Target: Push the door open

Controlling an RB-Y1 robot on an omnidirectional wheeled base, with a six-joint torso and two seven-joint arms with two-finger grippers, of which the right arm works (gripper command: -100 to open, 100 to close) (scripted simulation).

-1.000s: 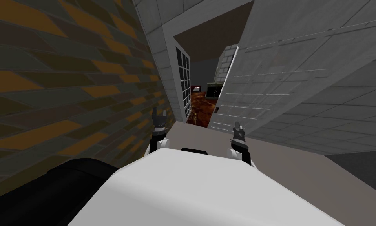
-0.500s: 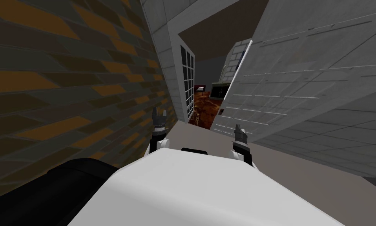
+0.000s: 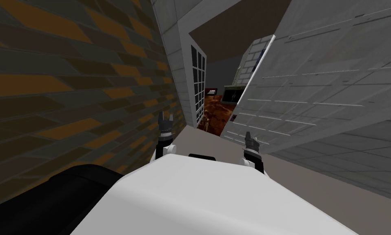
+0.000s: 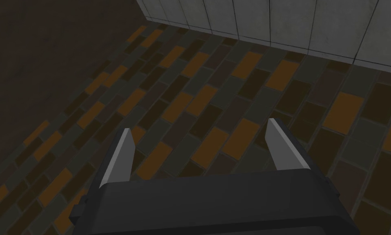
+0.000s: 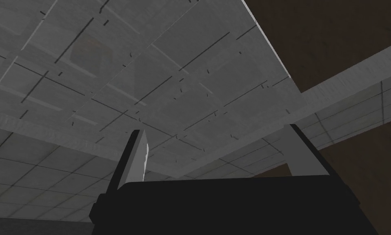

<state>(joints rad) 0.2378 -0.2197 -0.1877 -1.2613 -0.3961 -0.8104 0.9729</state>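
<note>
A light grey panelled door point(image 3: 313, 89) stands partly open on my right, swung away, its free edge point(image 3: 252, 83) bordering a gap into a room with a reddish-brown floor point(image 3: 215, 116). My right gripper point(image 3: 249, 138) sits low by the door's bottom corner, close to its face; the right wrist view has the door panel point(image 5: 149, 81) just beyond the open fingers point(image 5: 138, 157). My left gripper point(image 3: 165, 121) is raised beside the patterned brick wall point(image 3: 68, 89), open, with nothing between its fingers point(image 4: 121, 157).
The brick wall of orange and dark blocks point(image 4: 215, 106) runs close along my left. A white door frame point(image 3: 182, 81) and a tall glazed panel point(image 3: 198, 87) stand past the opening. Dark furniture point(image 3: 233, 93) sits deep in the far room. Grey tiled wall point(image 3: 354, 159) lies right.
The door has swung further away and the gap has widened. I have moved forward slightly; the right gripper stays near the door's lower corner. The left arm holds its pose.
</note>
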